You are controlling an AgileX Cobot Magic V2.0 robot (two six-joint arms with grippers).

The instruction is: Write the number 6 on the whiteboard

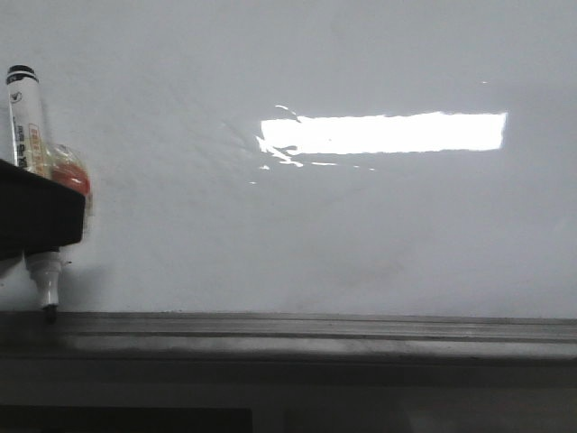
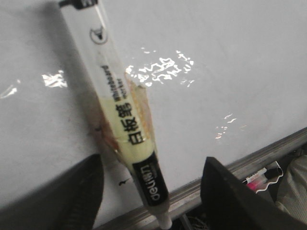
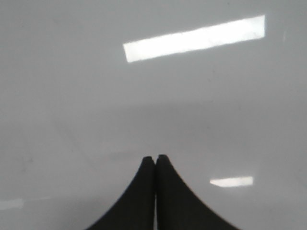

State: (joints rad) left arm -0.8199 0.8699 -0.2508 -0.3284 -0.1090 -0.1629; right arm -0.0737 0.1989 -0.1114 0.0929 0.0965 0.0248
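1. You see the whiteboard (image 1: 361, 234) filling almost the whole front view, glossy white, with a bright rectangular glare in the upper middle of the frame.
2. A grey metal ledge (image 1: 315, 329) runs along the board's lower edge, across the bottom of the frame.
3. No drawn number shows anywhere on the board in any of the three views; the surface you see carries only faint smudges and reflections.
4. At the far left of the front view, your left hand (image 1: 36, 212) shows as a dark block with a marker (image 1: 24, 113) standing nearly upright through it.
5. The marker's black-banded end points to the upper left corner, and its tip (image 1: 50, 313) sits at the lower left, right at the ledge line.
6. In the left wrist view the marker (image 2: 125, 120) lies slanted between the two dark fingers (image 2: 76, 196), wrapped in yellowish tape; the fingers stand wide apart, and you cannot tell how the hand grips it.
7. A tiny black mark (image 2: 125, 181) sits on the board just beside the marker's dark band, near the lower edge.
8. In the right wrist view your right hand (image 3: 156, 160) has its two fingertips pressed together with nothing between them, in front of bare board.
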